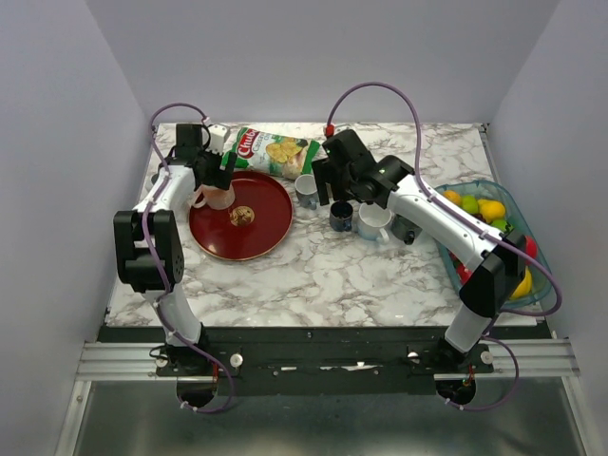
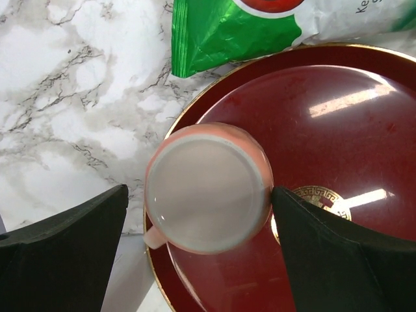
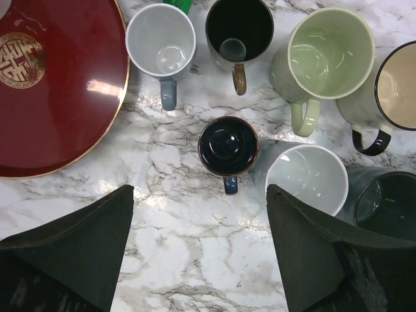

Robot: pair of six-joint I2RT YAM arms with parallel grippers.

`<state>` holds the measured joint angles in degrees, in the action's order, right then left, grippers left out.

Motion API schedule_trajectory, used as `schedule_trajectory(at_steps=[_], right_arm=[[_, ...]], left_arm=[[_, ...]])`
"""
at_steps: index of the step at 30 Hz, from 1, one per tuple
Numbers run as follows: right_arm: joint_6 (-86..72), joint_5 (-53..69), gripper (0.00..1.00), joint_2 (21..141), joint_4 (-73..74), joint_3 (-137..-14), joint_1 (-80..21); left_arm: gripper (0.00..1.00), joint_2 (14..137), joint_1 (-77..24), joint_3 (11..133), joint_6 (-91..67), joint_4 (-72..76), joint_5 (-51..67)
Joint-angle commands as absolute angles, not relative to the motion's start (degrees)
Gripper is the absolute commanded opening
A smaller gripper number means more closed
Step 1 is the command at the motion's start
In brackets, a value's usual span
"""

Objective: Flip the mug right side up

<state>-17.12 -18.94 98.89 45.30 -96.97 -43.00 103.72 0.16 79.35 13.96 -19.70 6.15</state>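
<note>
The green snack bag (image 1: 275,152) lies just beside the far rim of the red tray (image 1: 214,239). On the bag, at the left end, there is a red label (image 1: 249,147) with big white letters that start with "Chu". The rest is too small to read. In the left wrist view, the white part of the bag shows the dark letters (image 2: 392,8) "Ke", cut off at the top edge. In the middle of the red tray sits a round gold sign (image 3: 21,60). It looks like a Chinese good-luck sign inside a gold ring.
</note>
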Motion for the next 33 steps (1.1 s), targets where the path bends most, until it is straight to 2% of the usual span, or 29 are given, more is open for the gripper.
schedule_trajectory(at_steps=[1, 8, 13, 23, 28, 33], right_arm=[[-17.3, -18.5, 0.89, 100.9, 47.5, -99.2, -42.7], [-16.8, -18.1, 0.89, 102.7, 48.1, -101.6, -42.7], [-16.0, -17.4, 0.89, 103.8, 48.1, -103.0, -42.7], [-16.1, -16.5, 0.89, 102.7, 47.0, -100.6, -42.7], [-16.4, -15.9, 0.89, 101.0, 46.0, -97.4, -42.6], [-16.9, -14.9, 0.89, 99.5, 45.4, -95.1, -42.6]], left_arm=[[0.99, 107.0, 2.9, 83.1, 16.2, -26.3, 12.7], [0.99, 109.1, 4.0, 85.9, 13.3, -32.0, 18.0], [0.99, 107.8, 3.9, 85.3, 4.6, -31.6, 18.2], [0.99, 99.8, 0.2, 75.0, -8.3, -30.0, 11.7], [0.99, 95.5, -3.6, 69.5, -9.3, -27.9, 7.0], [0.99, 91.1, -4.4, 66.0, -9.3, -27.2, 7.3]])
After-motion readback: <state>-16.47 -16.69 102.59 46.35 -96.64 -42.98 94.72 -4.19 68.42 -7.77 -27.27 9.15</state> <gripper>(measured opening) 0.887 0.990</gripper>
